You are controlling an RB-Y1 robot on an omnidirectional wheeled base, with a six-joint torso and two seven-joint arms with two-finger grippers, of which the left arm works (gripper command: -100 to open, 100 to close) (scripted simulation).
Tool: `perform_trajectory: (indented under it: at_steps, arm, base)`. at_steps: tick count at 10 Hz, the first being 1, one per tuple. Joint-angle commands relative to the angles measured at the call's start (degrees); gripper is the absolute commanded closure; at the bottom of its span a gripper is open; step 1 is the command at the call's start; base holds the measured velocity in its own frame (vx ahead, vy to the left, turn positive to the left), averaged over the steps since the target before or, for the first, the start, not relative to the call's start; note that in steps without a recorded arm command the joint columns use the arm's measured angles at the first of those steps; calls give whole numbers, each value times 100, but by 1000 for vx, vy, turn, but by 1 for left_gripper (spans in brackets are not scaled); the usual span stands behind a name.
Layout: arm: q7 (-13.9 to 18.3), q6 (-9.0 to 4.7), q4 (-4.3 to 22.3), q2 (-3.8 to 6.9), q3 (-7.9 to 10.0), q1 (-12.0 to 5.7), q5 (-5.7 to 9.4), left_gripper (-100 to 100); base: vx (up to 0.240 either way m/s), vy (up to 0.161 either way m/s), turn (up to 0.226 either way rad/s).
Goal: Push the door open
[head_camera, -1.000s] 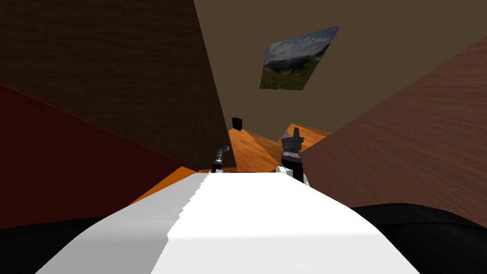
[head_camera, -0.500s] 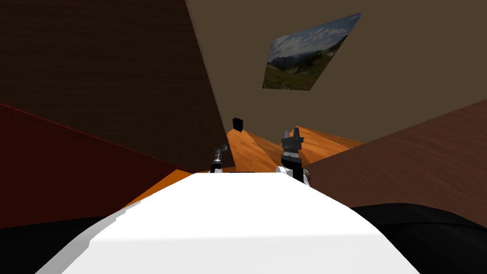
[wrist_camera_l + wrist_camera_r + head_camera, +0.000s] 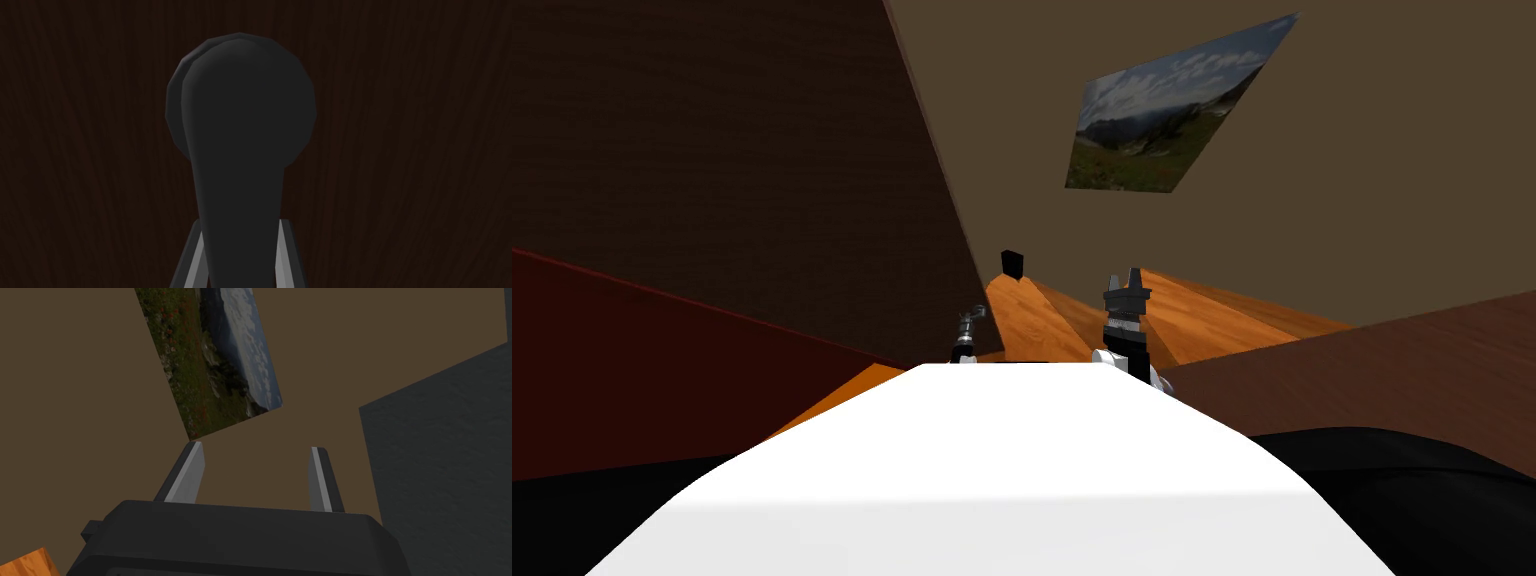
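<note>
Door of dark brown grained wood (image 3: 762,150) fills the left of the head view, running from close by me to its far edge, which meets the orange plank floor (image 3: 1042,320). The left wrist view looks straight at its face (image 3: 400,150), where a black lever handle on a round black plate (image 3: 240,125) sits. The left end effector (image 3: 240,221) is narrow, holding that lever: its two light grey fingers (image 3: 196,255) press the lever's sides near its free end. In the head view this end effector (image 3: 974,318) sits low against the door near that far edge. The right end effector (image 3: 1126,283) is raised just right of centre above the floor, well apart from the door, touching nothing. In its own wrist view the right end effector (image 3: 256,446) is wide, with nothing between the blades. A small black box (image 3: 1011,262) stands on the floor beyond the door's edge
</note>
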Motion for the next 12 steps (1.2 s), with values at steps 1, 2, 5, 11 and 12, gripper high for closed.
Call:
perform_trajectory:
  at_steps: [1, 2, 5, 11, 12]
  arm:
    - [-31, -73, 23, 38, 119, -68, 57, 100]
    - [-52, -76, 27, 36, 184, -70, 90, 100]
    - [-110, -83, 39, -13, 366, -78, 183, 100]
    - [-191, -96, 65, 15, 640, -49, 321, 100]
    - [-220, -98, 61, 36, 722, -48, 366, 100]
  base:
    - [238, -70, 61]
    - [213, -73, 68]
    - [177, -67, 61]
    - [157, -30, 48]
    - [213, -63, 69]
